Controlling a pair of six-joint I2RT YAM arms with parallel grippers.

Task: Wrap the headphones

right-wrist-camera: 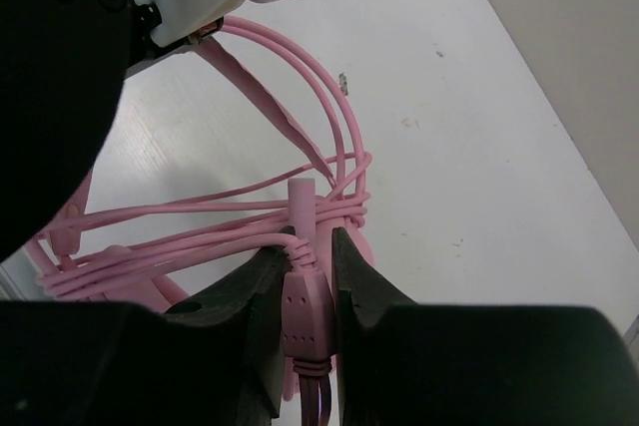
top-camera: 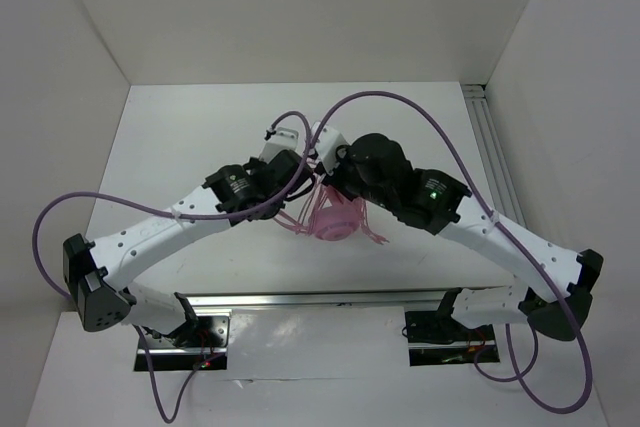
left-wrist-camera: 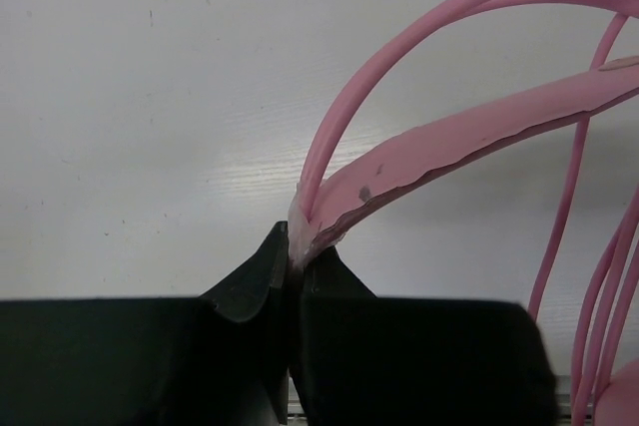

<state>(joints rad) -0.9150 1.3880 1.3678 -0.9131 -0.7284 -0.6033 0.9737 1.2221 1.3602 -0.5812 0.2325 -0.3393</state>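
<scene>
The pink headphones hang between the two grippers above the middle of the table. My left gripper is shut on the end of the thin pink headband, which arches up and right; in the top view the left gripper sits at the headphones' upper left. My right gripper is closed snugly on the cord's pink junction piece, with several loops of cord bundled just beyond its fingertips. From above the right gripper is mostly hidden under its wrist. An earcup shows at the corner.
Thick purple robot cables arc over both arms. White walls close in the table on three sides. A metal rail runs along the right edge and another along the front by the arm bases.
</scene>
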